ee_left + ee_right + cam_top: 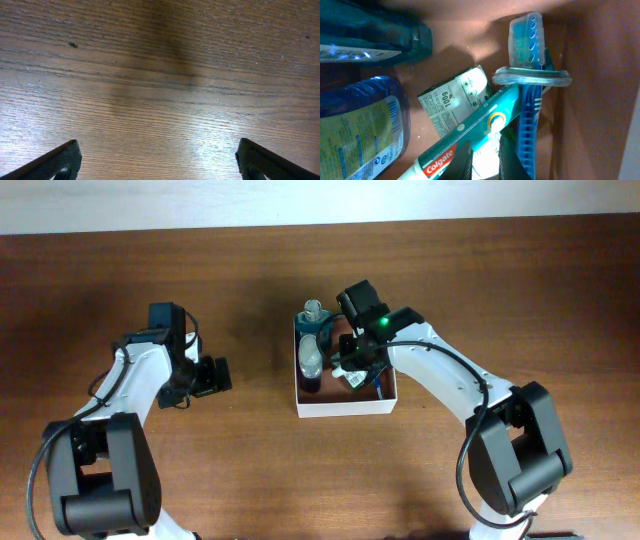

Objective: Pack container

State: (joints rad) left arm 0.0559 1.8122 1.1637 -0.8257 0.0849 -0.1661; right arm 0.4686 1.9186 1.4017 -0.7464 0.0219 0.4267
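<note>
Reddish-brown card is showing beneath the goods: the container (345, 408) is sitting mid-worktop (250, 470), and the right jaws are hanging low inside it, over the toothpaste tube (470, 145) that is leaning on the blue toothbrush pack (527, 100). They are letting go. This is looking like settling the tube, so releasing gently and lifting straight up, clear of the blue bottle (360, 130) and teal bottle (370, 30), is paying off. The left jaws are standing spread wide over wood, well apart from the container.
</note>
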